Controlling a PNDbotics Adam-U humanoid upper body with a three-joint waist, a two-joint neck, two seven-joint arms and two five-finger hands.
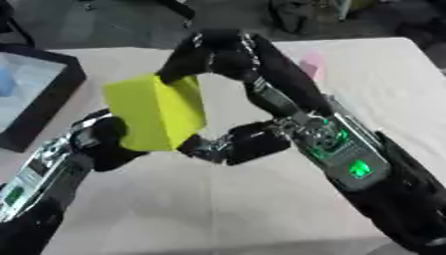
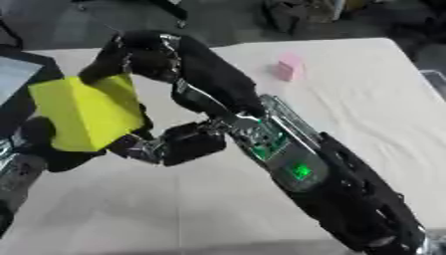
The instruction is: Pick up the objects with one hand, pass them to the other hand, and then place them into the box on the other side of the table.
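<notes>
A bright yellow block (image 1: 161, 112) hangs above the white table (image 1: 218, 214), left of centre, held between both hands. My right hand (image 1: 261, 74) arches over it from the right. Its fingers (image 1: 187, 60) curl down onto the block's top edge and its thumb (image 1: 228, 145) presses in under the bottom right corner. My left hand (image 1: 109, 142) comes up from the lower left and wraps the block's lower left corner; much of it is hidden behind the block. A small pink object (image 2: 287, 67) stands on the table right of centre, toward the far side.
A black-rimmed box (image 1: 54, 94) sits at the table's left edge with something pale blue (image 1: 7, 82) inside. My right forearm (image 1: 348, 164), lit green, crosses the right half of the table. Dark floor and equipment lie beyond the far edge.
</notes>
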